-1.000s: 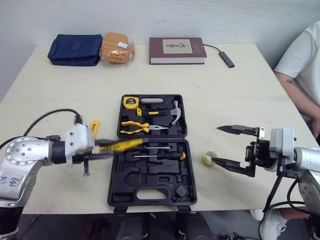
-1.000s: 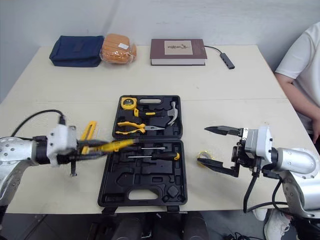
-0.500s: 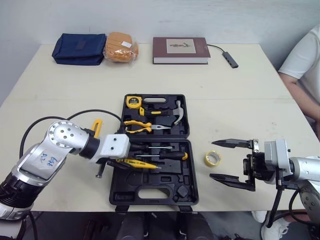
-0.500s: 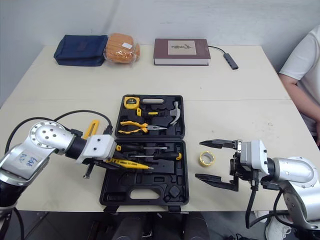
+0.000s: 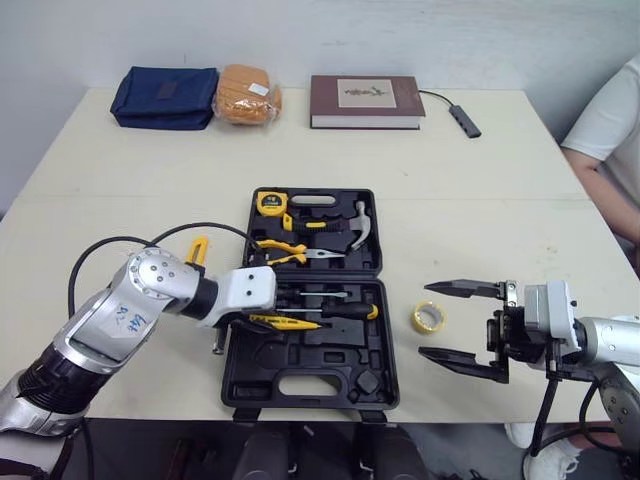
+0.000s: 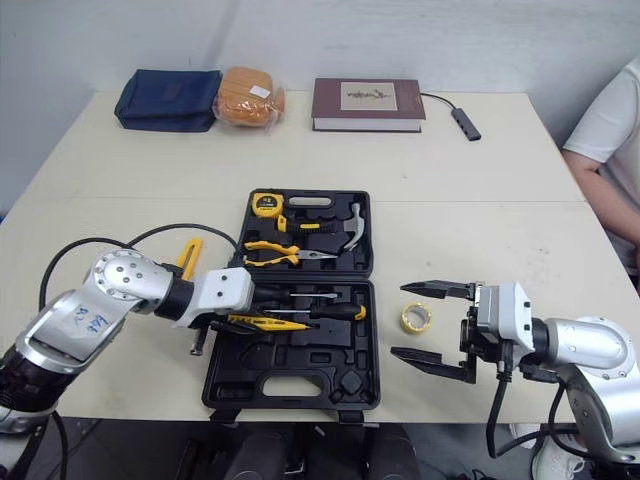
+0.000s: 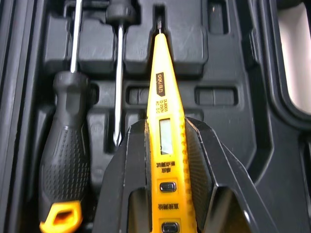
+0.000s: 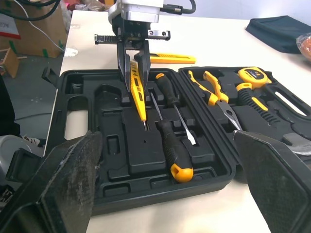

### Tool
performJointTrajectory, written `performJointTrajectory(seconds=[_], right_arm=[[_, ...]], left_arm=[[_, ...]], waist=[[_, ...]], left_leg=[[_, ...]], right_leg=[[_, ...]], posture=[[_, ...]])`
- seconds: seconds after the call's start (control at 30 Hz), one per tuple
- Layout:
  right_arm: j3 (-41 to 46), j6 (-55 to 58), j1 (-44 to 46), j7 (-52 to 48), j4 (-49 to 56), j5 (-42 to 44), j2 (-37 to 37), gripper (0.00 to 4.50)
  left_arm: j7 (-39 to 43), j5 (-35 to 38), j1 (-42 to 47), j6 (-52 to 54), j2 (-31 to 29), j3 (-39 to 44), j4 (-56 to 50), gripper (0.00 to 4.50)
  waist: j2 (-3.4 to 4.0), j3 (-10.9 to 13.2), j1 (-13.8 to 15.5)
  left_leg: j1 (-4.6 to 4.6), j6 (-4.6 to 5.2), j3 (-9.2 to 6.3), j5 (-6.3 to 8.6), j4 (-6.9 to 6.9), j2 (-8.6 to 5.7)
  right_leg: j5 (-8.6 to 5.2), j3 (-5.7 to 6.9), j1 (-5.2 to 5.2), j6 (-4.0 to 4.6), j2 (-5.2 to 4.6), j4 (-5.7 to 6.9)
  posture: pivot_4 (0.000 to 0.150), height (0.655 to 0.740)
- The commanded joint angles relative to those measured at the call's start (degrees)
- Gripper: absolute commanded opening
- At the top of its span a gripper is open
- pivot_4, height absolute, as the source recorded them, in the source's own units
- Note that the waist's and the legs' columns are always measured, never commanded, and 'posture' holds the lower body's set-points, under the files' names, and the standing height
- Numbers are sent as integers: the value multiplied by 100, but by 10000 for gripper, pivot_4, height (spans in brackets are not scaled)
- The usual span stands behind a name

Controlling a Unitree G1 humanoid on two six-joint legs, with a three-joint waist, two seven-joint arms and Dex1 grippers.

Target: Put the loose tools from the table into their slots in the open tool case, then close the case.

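The black tool case (image 5: 300, 377) lies open near the table's front edge. Its far half holds a tape measure (image 5: 267, 203), pliers (image 5: 290, 250) and a hammer (image 5: 355, 225). Two screwdrivers (image 5: 335, 309) lie in the near half. My left gripper (image 5: 256, 320) is shut on a yellow tester pen (image 7: 165, 116), held low over the near half, beside the screwdrivers and parallel to them. A yellow utility knife (image 5: 196, 249) lies on the table left of the case. My right gripper (image 5: 429, 319) stands open to the right of the case, its fingers above and just short of a yellow tape roll (image 5: 427, 317) on the table.
Along the far edge lie a navy pouch (image 5: 165, 83), an orange packet (image 5: 247, 93), a brown book (image 5: 365, 88) and a small adapter on a cable (image 5: 465, 118). A person in white (image 5: 610, 130) sits at the right side.
My left gripper has carried the tester pen from left of the case to low over its near half. The right gripper has dropped slightly nearer the front edge. The camera has shifted a little.
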State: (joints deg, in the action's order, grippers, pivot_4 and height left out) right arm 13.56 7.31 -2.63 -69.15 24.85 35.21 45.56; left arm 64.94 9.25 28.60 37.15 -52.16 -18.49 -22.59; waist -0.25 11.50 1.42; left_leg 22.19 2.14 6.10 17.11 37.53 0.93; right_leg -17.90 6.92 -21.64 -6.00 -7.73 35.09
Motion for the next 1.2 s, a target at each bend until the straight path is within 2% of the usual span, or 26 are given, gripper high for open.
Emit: performJointTrajectory(seconds=[0.03,0.3,0.37,0.4,0.5,0.57,0.7,0.87,0.9,1.07,1.1,1.2], right_arm=[[42,-127,-17,26,170,1,-22,45000],[21,-94,6,73,187,-12,-30,45000],[9,-90,5,88,199,-12,-32,45000],[8,-98,-8,91,205,-15,-38,45000],[15,-117,-35,99,218,-20,-50,45000],[22,-117,-17,102,210,-16,-51,45000],[-1,-134,90,83,120,-37,-46,45000],[-38,-164,130,74,70,-75,-63,45000],[-52,-177,134,73,59,-86,-67,45000],[-95,-217,150,87,18,-112,-88,45000],[-101,-226,151,91,13,-114,-91,45000],[-112,-248,139,97,2,-122,-101,45000]], left_arm=[[-136,-254,-9,-41,8,-152,-189,3534],[-114,-356,-11,-346,135,-181,-63,3534],[-86,-341,-39,-648,171,-109,-43,14160],[-25,-274,-79,-677,161,-70,-80,17317],[10,-259,-156,-1016,154,43,-129,31649],[65,-143,-192,-1221,178,170,-153,39018],[69,349,-253,-1411,354,692,-108,39018],[91,632,-386,-1990,515,1164,241,39018],[62,930,-463,-2007,667,1434,385,39018],[53,1926,-854,-1883,1153,2251,747,25855],[88,1974,-961,-1918,1171,2285,780,20001],[55,1844,-1209,-2026,1179,2237,870,8392]], waist=[[0,0,17],[-1,-1,25],[-1,-1,25],[-1,-1,20],[-1,-1,6],[-1,-1,-9],[-1,-1,-5],[-1,-1,-5],[-1,-1,-5],[-1,-1,-9],[-1,-1,-13],[-1,-1,-11]], left_leg=[[0,0,-2,0,3,0],[2,10,-4,6,23,-2],[3,11,-5,7,24,-2],[3,12,-4,7,25,-2],[5,11,-4,7,25,-2],[6,11,-2,7,25,-1],[5,11,-2,6,30,0],[5,12,-2,7,33,0],[5,12,-2,7,33,0],[7,14,-3,8,44,1],[7,13,-3,8,45,1],[5,14,-1,8,45,0]], right_leg=[[0,1,2,0,-1,0],[4,0,12,-7,-11,0],[4,0,12,-8,-32,0],[4,1,12,-8,-36,0],[4,2,9,-8,-36,0],[4,2,8,-8,-34,1],[4,2,8,-8,-35,6],[4,2,8,-8,-39,5],[4,4,8,-8,-38,5],[5,7,9,-9,-41,16],[5,8,8,-9,-41,22],[5,8,9,-9,-40,35]], posture=[[1500,7400],[1500,7400],[1500,7400],[1500,7400],[1500,7400],[1500,7400],[1500,7400],[1500,7400],[1500,7400],[1500,7400],[1500,7400],[1500,7400]])
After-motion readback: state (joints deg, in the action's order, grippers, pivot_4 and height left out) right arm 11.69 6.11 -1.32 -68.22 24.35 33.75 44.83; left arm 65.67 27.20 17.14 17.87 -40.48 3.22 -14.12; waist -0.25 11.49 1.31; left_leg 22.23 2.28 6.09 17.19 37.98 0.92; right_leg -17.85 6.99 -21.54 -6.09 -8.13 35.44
